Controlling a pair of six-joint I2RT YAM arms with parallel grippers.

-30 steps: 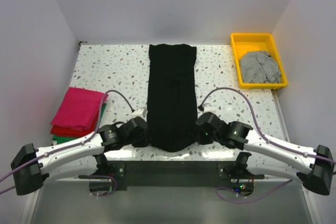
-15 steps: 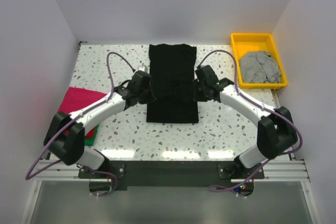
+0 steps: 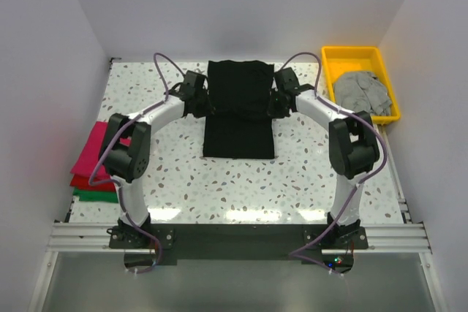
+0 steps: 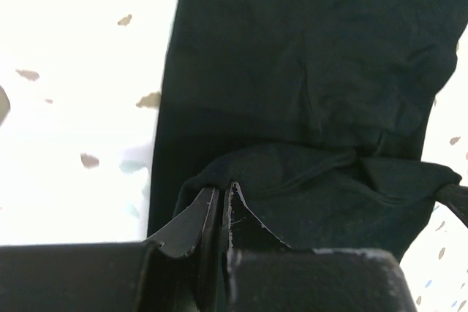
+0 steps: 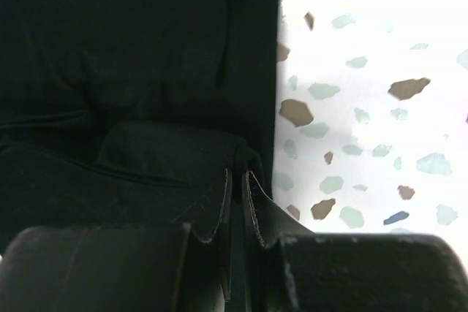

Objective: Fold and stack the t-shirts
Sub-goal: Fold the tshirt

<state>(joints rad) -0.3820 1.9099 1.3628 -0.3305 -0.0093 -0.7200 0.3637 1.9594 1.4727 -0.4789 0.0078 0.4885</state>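
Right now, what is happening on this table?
Two robot arms are folding the black t-shirt in the middle of the table. The left fingers and the right fingers are each shut on one side edge of it, toward the far end, and part of the shirt lies doubled over the rest. At the left edge a magenta t-shirt lies folded on a red t-shirt and a green t-shirt. A grey t-shirt lies crumpled in the yellow tray at the far right.

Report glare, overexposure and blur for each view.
Top external: evenly lit and sharp, bright streaks on the table near its front edge. Left wrist: table blown out white, black t-shirt nearly detail-free. Right wrist: same washout, right tool slightly soft up close.
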